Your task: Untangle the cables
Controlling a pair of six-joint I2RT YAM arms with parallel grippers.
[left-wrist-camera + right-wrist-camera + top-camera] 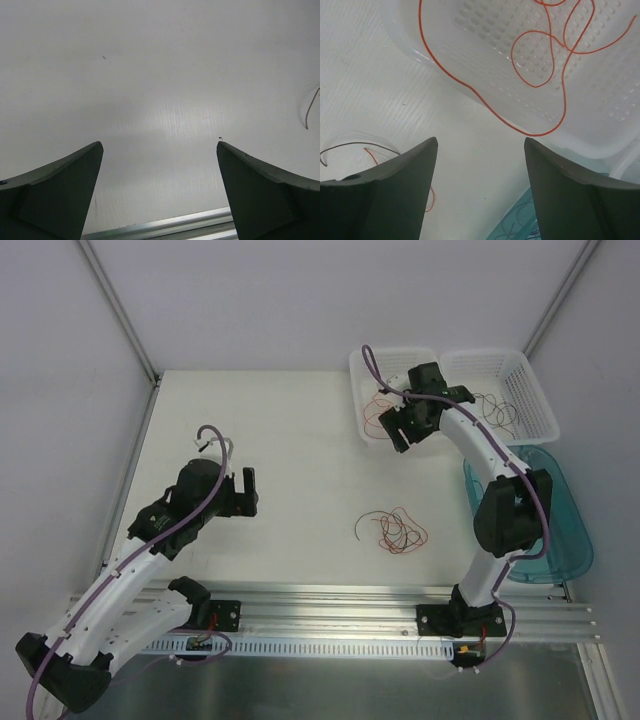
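Your left gripper [160, 145] hangs wide apart over the desk [150, 75]. Your right gripper [481, 142], jaws apart, hovers by the white basket [485, 30], where a red-orange cable [470, 91] seems to trail over the rim; tangled cables [398, 530] lie mid-desk.

Glossy perforated plastic basket [615, 85], matt ribbed table [150, 75]

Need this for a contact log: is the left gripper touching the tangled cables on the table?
Apart. Top view shows bare table between the left gripper and the cables.
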